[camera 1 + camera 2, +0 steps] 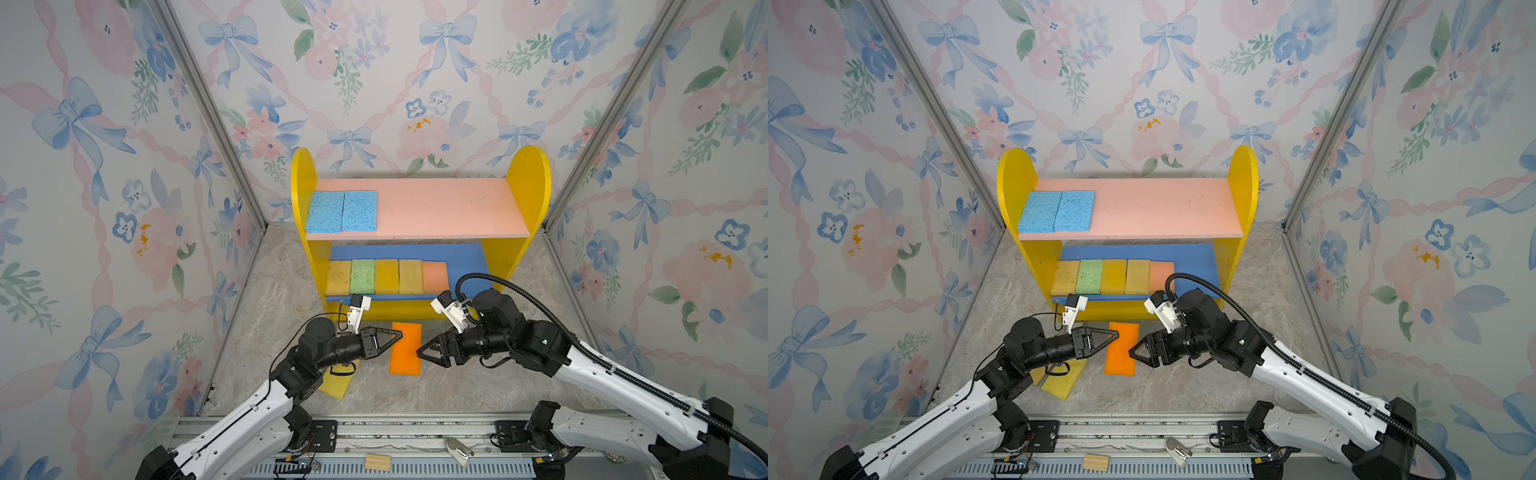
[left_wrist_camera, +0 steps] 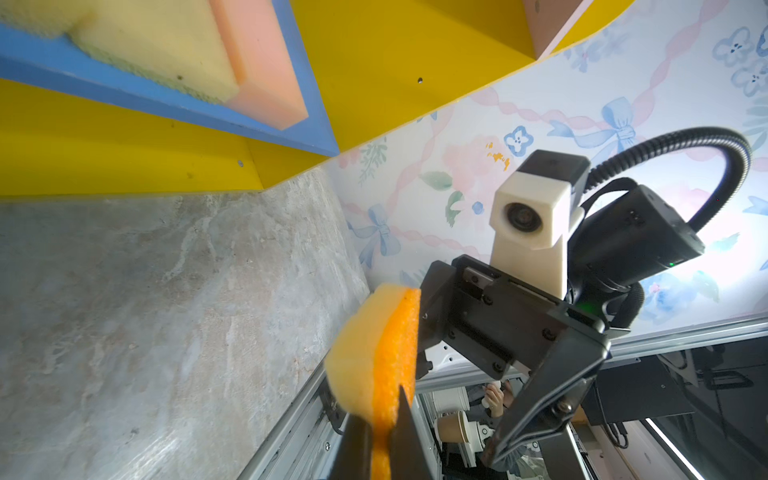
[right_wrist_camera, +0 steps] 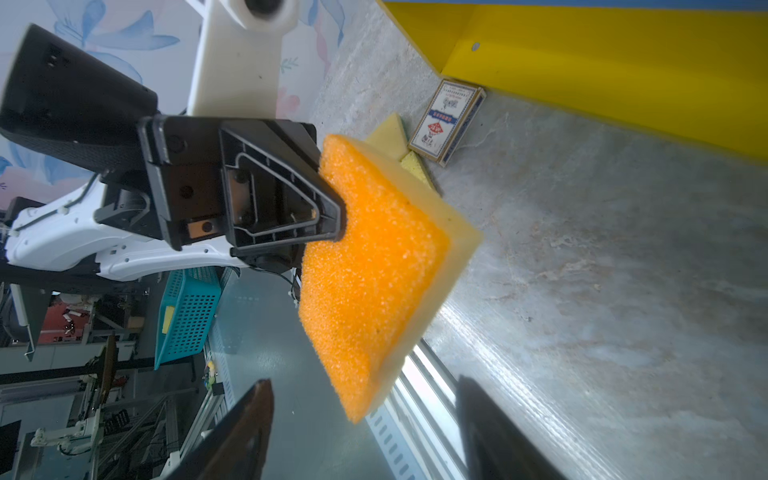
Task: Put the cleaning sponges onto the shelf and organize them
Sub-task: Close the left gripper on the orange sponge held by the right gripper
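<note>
sponges (image 1: pixel 405 353): 10 | shelf (image 1: pixel 415 208): 1 | card box (image 3: pixel 446 120): 1

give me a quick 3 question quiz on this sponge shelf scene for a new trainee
1. True or false: the right gripper is clamped on the orange sponge.
2. How many sponges lie side by side on the blue lower board?
3. The two sponges on the pink upper board are: A green, B blue, C orange.
Key: 1 false, the left gripper holds it and the right is open; 2 five; 3 B.
</note>
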Robot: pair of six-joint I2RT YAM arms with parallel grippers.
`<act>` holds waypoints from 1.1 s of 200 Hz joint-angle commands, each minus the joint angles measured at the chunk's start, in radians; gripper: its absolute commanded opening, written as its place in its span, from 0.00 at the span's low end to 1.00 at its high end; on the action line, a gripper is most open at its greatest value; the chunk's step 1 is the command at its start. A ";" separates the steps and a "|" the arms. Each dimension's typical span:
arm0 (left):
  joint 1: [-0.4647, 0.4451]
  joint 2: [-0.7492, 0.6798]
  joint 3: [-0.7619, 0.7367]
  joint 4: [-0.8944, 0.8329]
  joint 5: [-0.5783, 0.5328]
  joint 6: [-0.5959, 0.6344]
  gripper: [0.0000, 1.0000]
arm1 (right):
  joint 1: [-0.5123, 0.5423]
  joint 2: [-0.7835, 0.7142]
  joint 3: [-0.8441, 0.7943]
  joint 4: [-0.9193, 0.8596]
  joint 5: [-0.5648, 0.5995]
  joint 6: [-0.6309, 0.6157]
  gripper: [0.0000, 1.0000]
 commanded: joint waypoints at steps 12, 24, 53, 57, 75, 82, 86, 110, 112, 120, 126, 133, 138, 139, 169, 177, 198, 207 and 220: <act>-0.004 -0.037 0.038 0.083 -0.037 -0.081 0.00 | -0.021 -0.053 -0.031 0.091 -0.071 0.062 0.89; -0.004 -0.045 0.045 0.100 -0.050 -0.108 0.00 | -0.018 -0.059 -0.031 0.106 -0.084 0.075 0.90; -0.004 -0.051 0.054 0.154 -0.083 -0.178 0.00 | 0.004 -0.069 -0.036 0.139 -0.091 0.104 0.88; -0.003 -0.052 0.055 0.160 -0.088 -0.187 0.00 | 0.010 -0.068 -0.035 0.141 -0.092 0.105 0.88; -0.004 -0.046 0.067 0.164 -0.105 -0.198 0.00 | 0.036 -0.063 -0.033 0.153 -0.081 0.109 0.83; -0.003 -0.040 0.073 0.165 -0.106 -0.197 0.00 | 0.045 -0.060 -0.030 0.154 -0.075 0.110 0.81; -0.003 -0.037 0.076 0.165 -0.105 -0.198 0.00 | 0.048 -0.058 -0.028 0.156 -0.072 0.108 0.79; -0.003 -0.029 0.085 0.166 -0.096 -0.197 0.00 | 0.059 -0.049 -0.025 0.170 -0.067 0.118 0.66; -0.004 -0.028 0.085 0.166 -0.095 -0.197 0.00 | 0.059 -0.049 -0.025 0.173 -0.067 0.119 0.65; -0.003 -0.028 0.084 0.166 -0.095 -0.195 0.00 | 0.060 -0.045 -0.025 0.180 -0.067 0.126 0.62; -0.003 -0.030 0.081 0.166 -0.096 -0.195 0.00 | 0.061 -0.040 -0.024 0.184 -0.065 0.128 0.60; -0.003 -0.034 0.078 0.166 -0.096 -0.195 0.00 | 0.060 -0.034 -0.021 0.187 -0.064 0.130 0.59; -0.002 -0.034 0.077 0.165 -0.096 -0.193 0.00 | 0.062 -0.031 -0.019 0.187 -0.062 0.132 0.57; -0.002 -0.035 0.076 0.166 -0.096 -0.193 0.00 | 0.062 -0.030 -0.019 0.187 -0.061 0.133 0.57; -0.003 -0.034 0.074 0.165 -0.089 -0.193 0.00 | 0.065 -0.017 -0.011 0.205 -0.039 0.148 0.35; -0.001 -0.034 0.074 0.166 -0.088 -0.193 0.00 | 0.066 -0.016 -0.010 0.210 -0.029 0.153 0.26; 0.003 -0.039 0.076 0.166 -0.084 -0.189 0.01 | 0.069 -0.017 -0.004 0.193 -0.002 0.158 0.10; 0.007 -0.042 0.075 0.166 -0.079 -0.187 0.03 | 0.069 -0.025 -0.001 0.175 0.015 0.158 0.08; 0.023 -0.048 0.075 0.156 -0.066 -0.178 0.28 | 0.069 -0.041 0.004 0.144 0.042 0.153 0.07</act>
